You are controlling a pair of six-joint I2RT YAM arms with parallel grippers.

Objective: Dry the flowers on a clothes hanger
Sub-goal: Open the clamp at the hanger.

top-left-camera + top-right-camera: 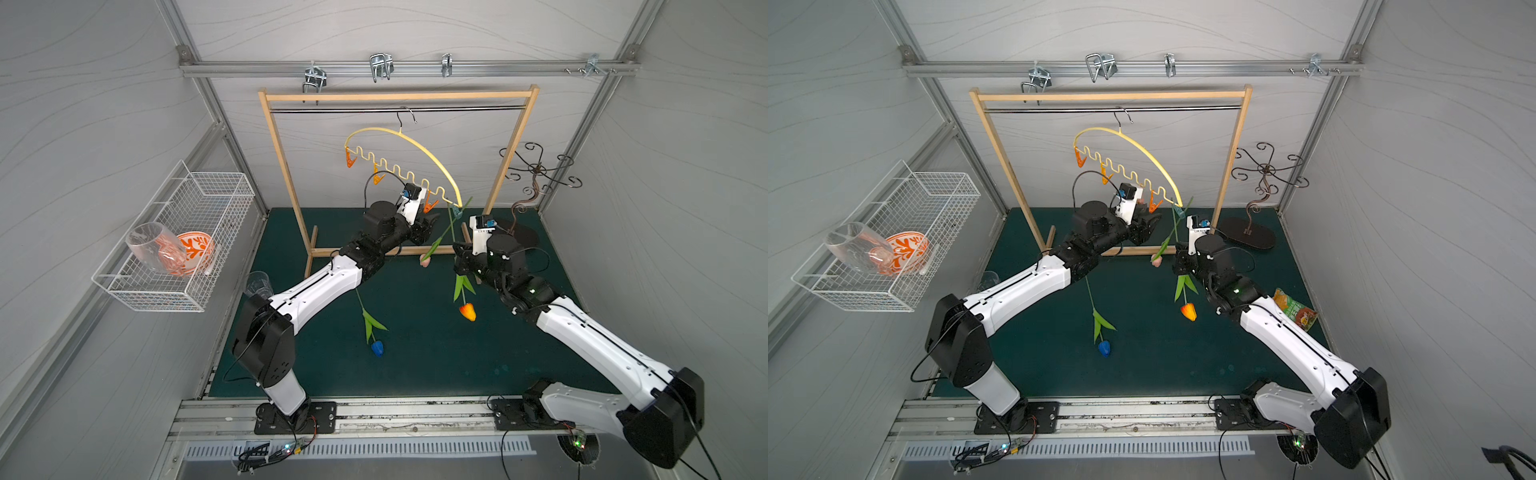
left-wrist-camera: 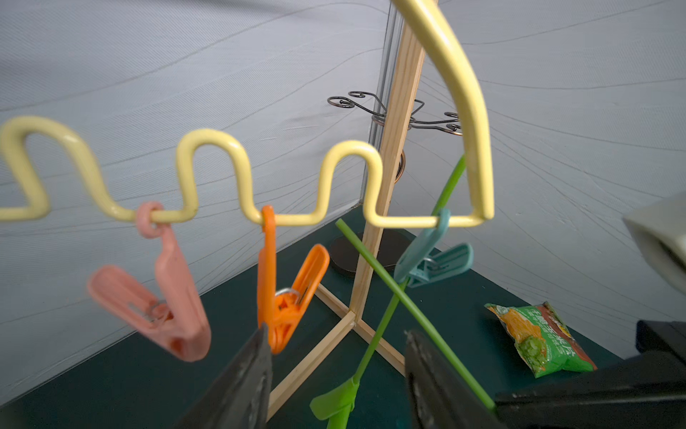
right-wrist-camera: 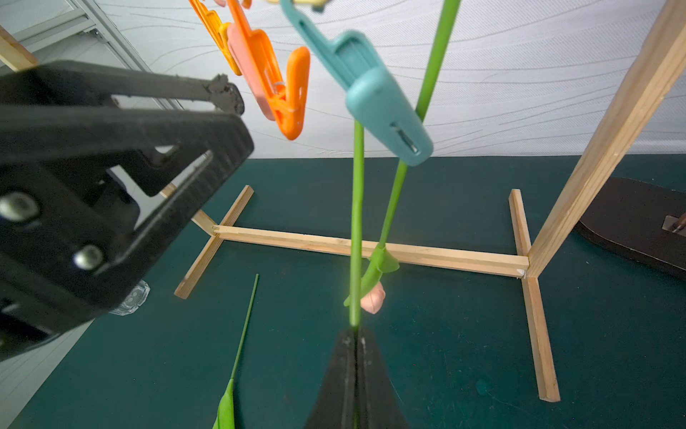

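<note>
Right gripper (image 3: 355, 336) pinches the orange tulip's stem (image 3: 357, 223) head-down under the clothes hanger (image 2: 479, 122); left gripper (image 2: 336, 330), jaws spread, seems poised to squeeze its orange clip (image 2: 286, 297).

right tool (image 3: 356, 336) pinches green stem (image 3: 356, 223); teal clip (image 3: 382, 100) clamps second stem (image 3: 435, 55).

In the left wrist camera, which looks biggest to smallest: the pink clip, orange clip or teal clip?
1. pink clip
2. orange clip
3. teal clip
That may just be nearness: pink seems closest to the camera, teal farthest.
</note>
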